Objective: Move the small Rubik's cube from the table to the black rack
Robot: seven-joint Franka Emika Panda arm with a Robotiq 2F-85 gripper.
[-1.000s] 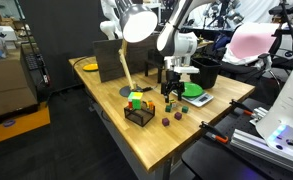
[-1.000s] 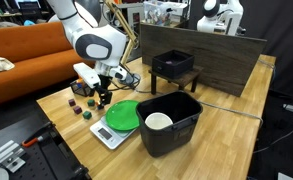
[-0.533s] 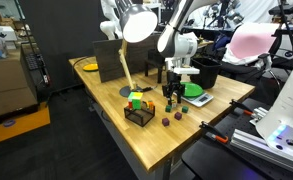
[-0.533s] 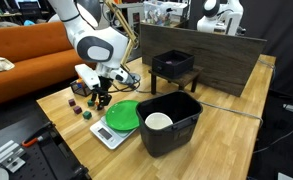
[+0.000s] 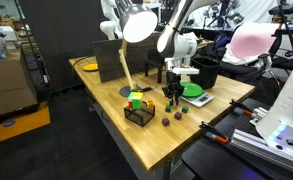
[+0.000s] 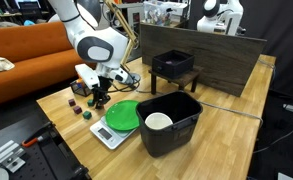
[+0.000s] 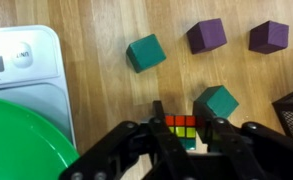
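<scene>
You are working on a pale wooden desk (image 5: 156,150) in a cluttered lab, with an orange sofa behind it in an exterior view.

The end effector (image 7: 186,138) is down at the desk surface. In the wrist view its two fingers stand one on each side of the small Rubik's cube (image 7: 183,125). They have closed on its side faces and are pressing on it. The cube itself rests on the desk.

A teal block (image 7: 218,102) sits just beside the cube, near one finger. Another teal block (image 7: 146,52) and two purple blocks (image 7: 206,35) lie farther out. A white scale (image 7: 21,55) carrying a green plate (image 7: 16,140) fills the other side of that view.

The black rack (image 5: 139,116) stands nearby, apart from the cube. It is a low wire frame with something multicoloured (image 5: 137,100) already on top.

Judging by its looks, the cube is light, rigid plastic with smooth, slightly slick faces.
- Take it across two opposite flat faces, near mid-height.
- Keep the fingers square to it, so it neither twists nor slips out.
- Watch that the neighbouring teal block is not nudged or caught.
</scene>
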